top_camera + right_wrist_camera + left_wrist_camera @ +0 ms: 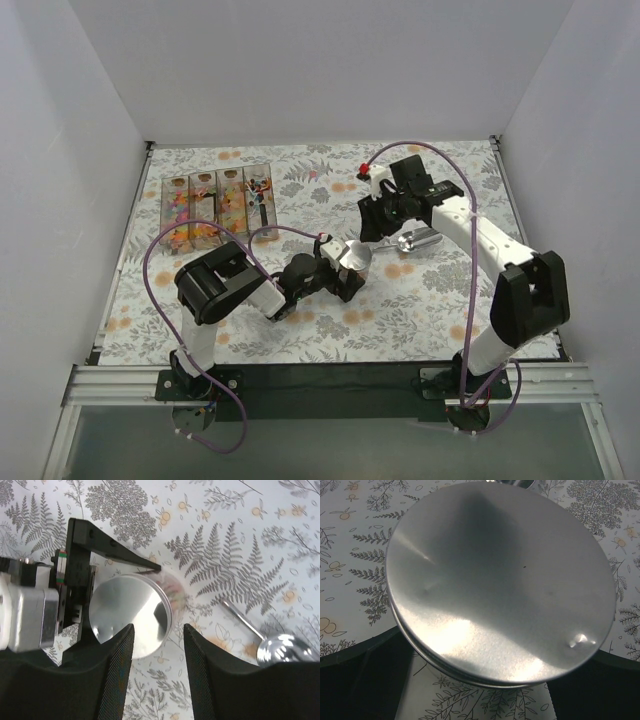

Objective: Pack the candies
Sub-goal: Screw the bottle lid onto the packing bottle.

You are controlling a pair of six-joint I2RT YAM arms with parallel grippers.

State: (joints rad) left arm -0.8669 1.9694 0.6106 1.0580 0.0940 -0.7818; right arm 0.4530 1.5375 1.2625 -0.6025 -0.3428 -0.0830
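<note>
My left gripper [345, 268] is open around a clear jar with a round metal lid [352, 258], which rests on the cloth. In the left wrist view the lid [495, 580] fills the frame, with my dark fingers [355, 680] on either side. The right wrist view shows the lid [131, 615], with mixed-colour candies [176, 587] behind the jar's clear wall. More candies [215, 208] lie in a row of clear boxes at the back left. My right gripper [373, 228] is open and empty, its fingers [112, 670] just above the jar. A metal scoop [412, 240] lies beside it.
The scoop's bowl [279, 649] rests on the fern-print tablecloth [440, 290] to the right of the jar. The left gripper's black finger [105, 547] reaches along the jar's far side. White walls enclose the table on three sides.
</note>
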